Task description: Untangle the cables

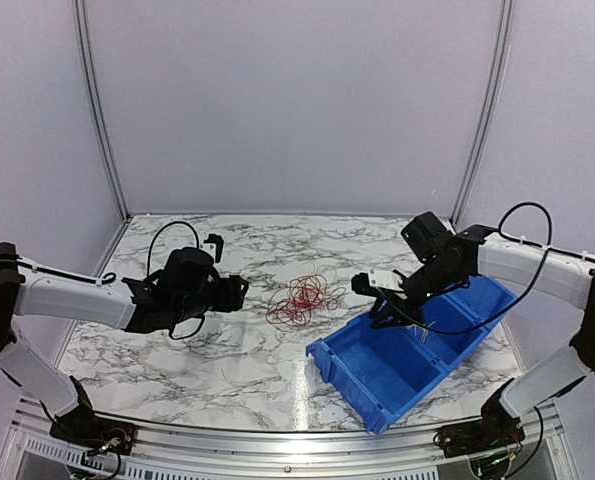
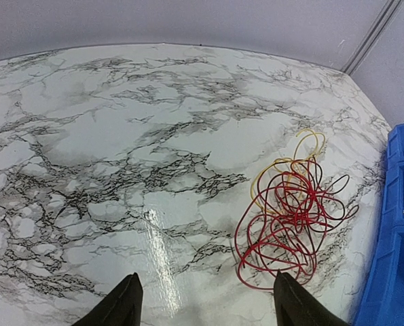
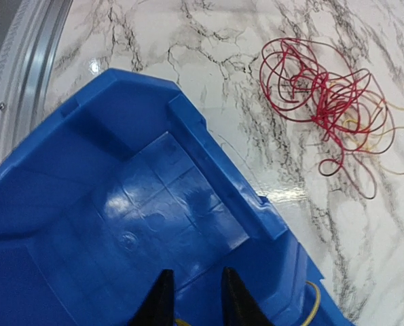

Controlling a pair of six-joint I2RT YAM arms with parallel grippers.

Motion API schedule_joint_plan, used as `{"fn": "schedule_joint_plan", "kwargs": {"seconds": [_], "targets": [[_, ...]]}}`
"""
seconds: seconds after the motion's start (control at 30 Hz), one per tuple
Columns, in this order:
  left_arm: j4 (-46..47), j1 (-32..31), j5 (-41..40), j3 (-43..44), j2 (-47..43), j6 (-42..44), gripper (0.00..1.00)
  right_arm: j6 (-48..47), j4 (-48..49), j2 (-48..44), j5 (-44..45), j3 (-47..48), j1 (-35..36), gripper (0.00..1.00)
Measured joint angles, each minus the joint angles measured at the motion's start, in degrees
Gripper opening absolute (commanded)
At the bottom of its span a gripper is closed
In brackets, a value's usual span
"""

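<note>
Cables (image 1: pixel 305 297): the main knot sits mid-tabletop (image 1: pixel 177 350), just left of the blue bin (image 1: pixel 342 385). It is mostly red loops with a few yellow-orange ones threaded through. One yellow strand (image 3: pixel 315 299) lies inside the bin beside the right pincer (image 3: pixel 195 302), so the step in hand reads as pull one out and drop it in the bin, with most of the knot not yet sorted. Right pincer hangs over the bin floor, jaws part-way apart with bare blue between them, nothing seen pinched. Left pincer (image 2: pixel 205 309) hovers low, left of the knot, jaws spread wide, empty. Next move, likely: one pincer pins the clump while the other picks an outer loop and draws it out slowly; the yellow arc on the far side looks freest. That needs a fine pinch right at tabletop level, since the wires are hair-thin. In the way: the bin's left wall stands between right pincer and knot, so the pincer must lift over it. The red loops interlock tightly, so the whole clump may drag along
</note>
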Motion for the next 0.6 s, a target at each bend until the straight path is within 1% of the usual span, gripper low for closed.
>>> {"fn": "schedule_joint_plan", "kwargs": {"seconds": [0.03,0.07,0.2,0.33,0.47,0.6], "targets": [[0.00,0.00,0.00,0.00,0.07,0.00,0.69,-0.28,-0.13,0.48,-0.50,0.07,0.00,0.01],[0.00,0.00,0.00,0.00,0.15,0.00,0.69,-0.26,-0.42,1.07,-0.92,0.24,0.02,0.00],[0.00,0.00,0.00,0.00,0.22,-0.02,0.69,0.20,-1.46,2.29,-1.68,1.64,-0.02,0.00],[0.00,0.00,0.00,0.00,0.22,-0.20,0.69,0.83,-1.77,2.29,-2.29,4.96,-1.77,0.00],[0.00,0.00,0.00,0.00,0.22,-0.37,0.69,2.40,-1.79,2.29,-2.47,8.90,-6.19,0.00],[0.00,0.00,0.00,0.00,0.28,-0.42,0.69,2.67,-3.72,1.70,-0.72,9.77,-9.94,0.00]]}}
